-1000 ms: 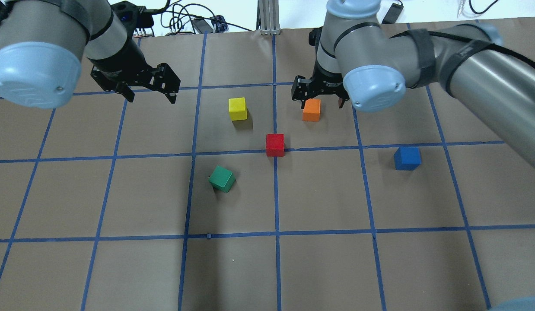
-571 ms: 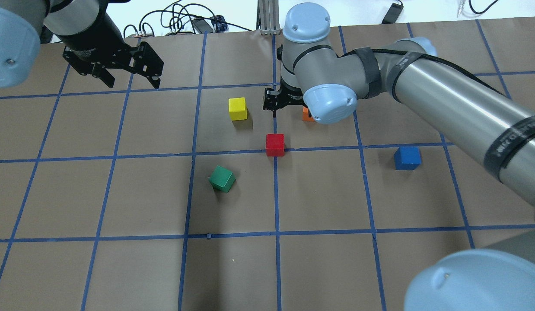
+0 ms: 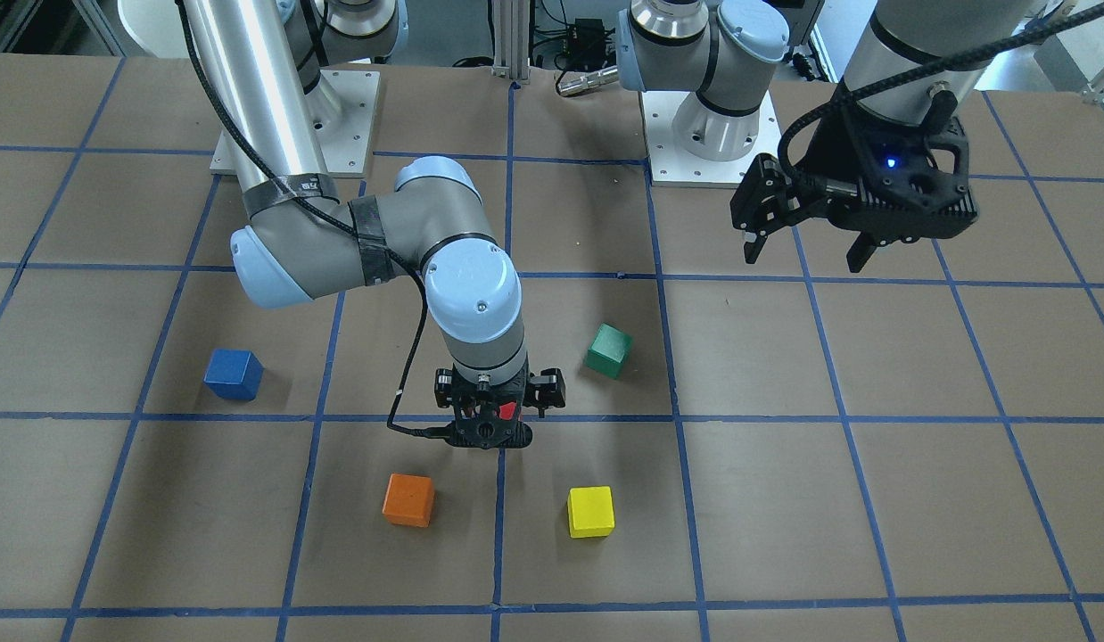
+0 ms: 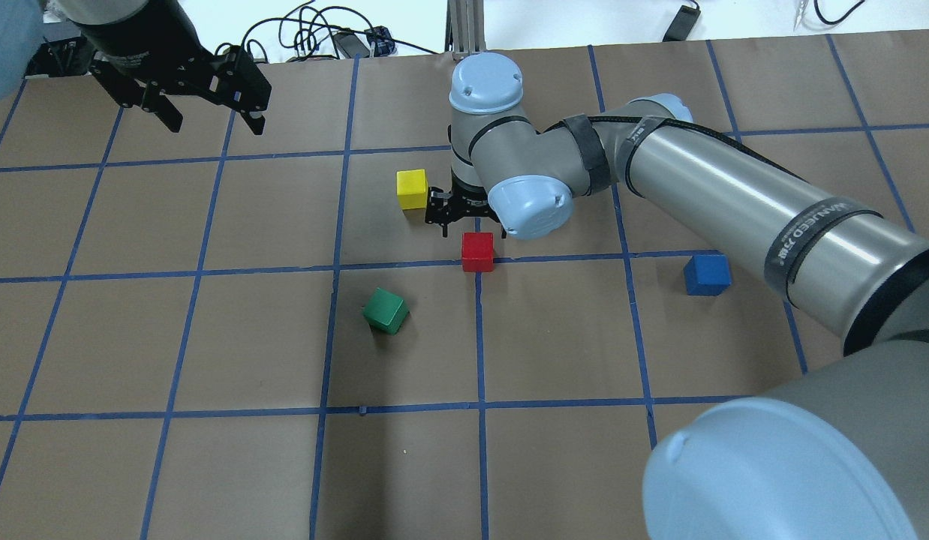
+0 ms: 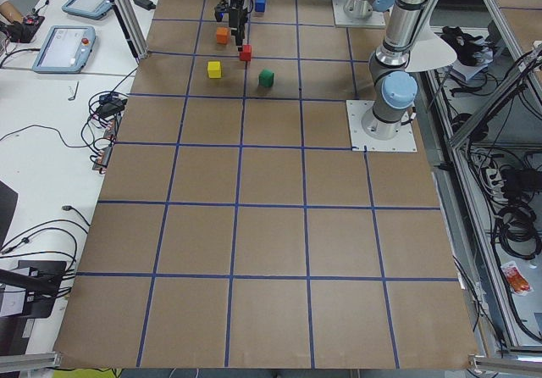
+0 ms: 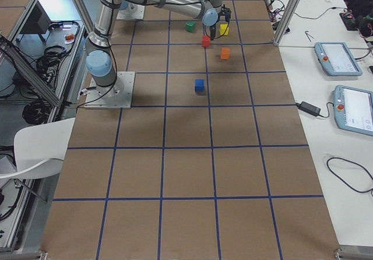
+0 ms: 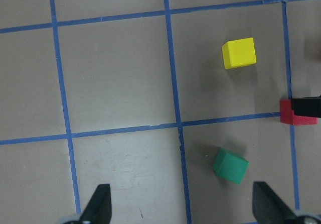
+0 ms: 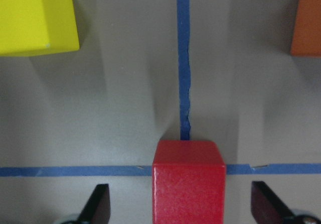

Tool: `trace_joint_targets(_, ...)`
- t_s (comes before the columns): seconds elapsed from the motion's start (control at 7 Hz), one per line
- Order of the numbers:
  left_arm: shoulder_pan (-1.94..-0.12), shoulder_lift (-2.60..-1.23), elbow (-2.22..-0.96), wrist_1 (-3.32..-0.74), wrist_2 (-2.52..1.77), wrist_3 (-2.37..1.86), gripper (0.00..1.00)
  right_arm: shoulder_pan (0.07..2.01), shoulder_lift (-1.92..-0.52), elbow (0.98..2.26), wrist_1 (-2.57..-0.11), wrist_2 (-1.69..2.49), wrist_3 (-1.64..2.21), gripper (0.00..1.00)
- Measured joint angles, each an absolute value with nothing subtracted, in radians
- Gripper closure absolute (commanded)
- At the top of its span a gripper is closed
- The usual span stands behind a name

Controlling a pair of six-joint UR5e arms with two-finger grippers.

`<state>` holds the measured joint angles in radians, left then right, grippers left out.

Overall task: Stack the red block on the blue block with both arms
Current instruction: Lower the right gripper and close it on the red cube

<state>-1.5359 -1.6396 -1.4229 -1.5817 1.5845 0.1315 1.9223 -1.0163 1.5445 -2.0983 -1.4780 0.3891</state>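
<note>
The red block (image 4: 477, 251) sits on a blue tape crossing mid-table. My right gripper (image 4: 470, 222) is open just over it. In the right wrist view the red block (image 8: 188, 181) lies between the two fingers (image 8: 98, 204), which do not touch it. From the front only a sliver of the red block (image 3: 508, 411) shows inside the right gripper (image 3: 497, 401). The blue block (image 4: 707, 274) stands alone to the right, but on the left in the front view (image 3: 233, 373). My left gripper (image 4: 215, 124) is open and empty, high at the far left.
A yellow cube (image 4: 412, 188) stands just left of the right gripper. A green cube (image 4: 386, 310) lies turned, near-left of the red block. An orange cube (image 3: 408, 499) is beyond the red block, hidden overhead by my right arm. Cables lie past the far edge.
My right gripper has moved left and nearer, from over the orange cube to over the red block. My left gripper has risen at the far left. No block has moved.
</note>
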Motion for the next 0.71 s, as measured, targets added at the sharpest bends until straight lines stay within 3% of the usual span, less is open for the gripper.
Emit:
trace_joint_targets(0.43,-1.537,-1.628,-1.42,-1.605,1.596,0.133,0.0,1.924,-1.002,1.562,-2.093,-1.47,0.391,0.05)
trace_joint_targets(0.57,-1.537,-1.628,-1.42,-1.606,1.595,0.13,0.0,1.924,-1.001,1.568,-2.094,-1.471,0.391,0.16)
trace_joint_targets(0.71,-1.538,-1.628,-1.42,-1.607,1.595,0.128,0.0,1.924,-1.0,1.572,-2.094,-1.471,0.391,0.38)
